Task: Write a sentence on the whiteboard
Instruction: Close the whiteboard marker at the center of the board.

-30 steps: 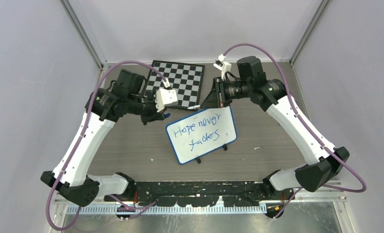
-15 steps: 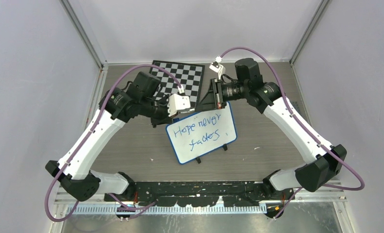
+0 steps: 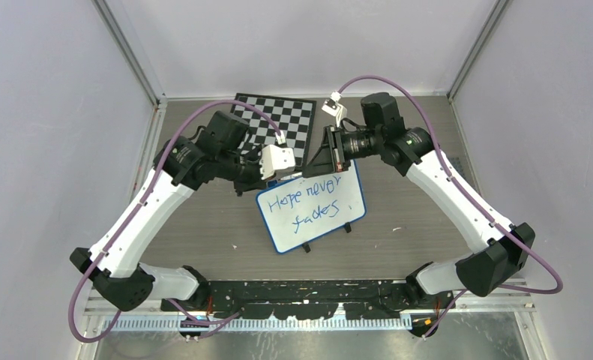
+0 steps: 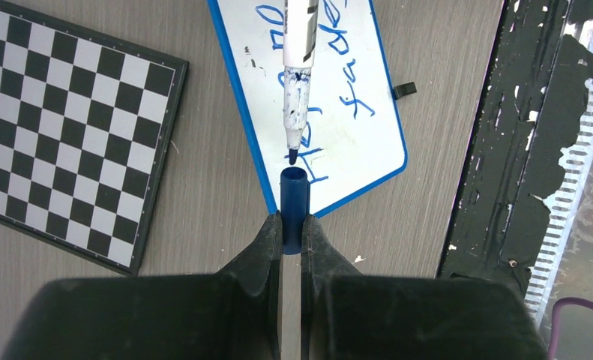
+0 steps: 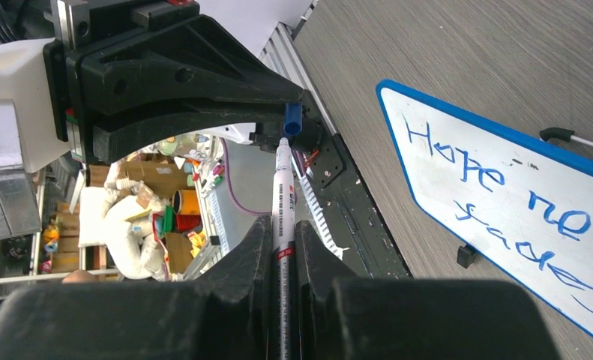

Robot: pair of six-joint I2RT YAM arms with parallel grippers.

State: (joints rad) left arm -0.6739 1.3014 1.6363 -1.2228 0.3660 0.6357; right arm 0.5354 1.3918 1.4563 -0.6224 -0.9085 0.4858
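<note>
Robotics lab cell, white walls (image 3: 53,112), aluminium frame posts (image 3: 128,52), cardboard boxes (image 5: 157,177) beyond

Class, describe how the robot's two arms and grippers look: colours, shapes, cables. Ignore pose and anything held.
The left arm and right arm match: white shell links, black joints, black bases. A purple cable loops along each. Each wrist carries a small white block. The left gripper and right gripper are matte black, each with two tapering fingers.
</note>
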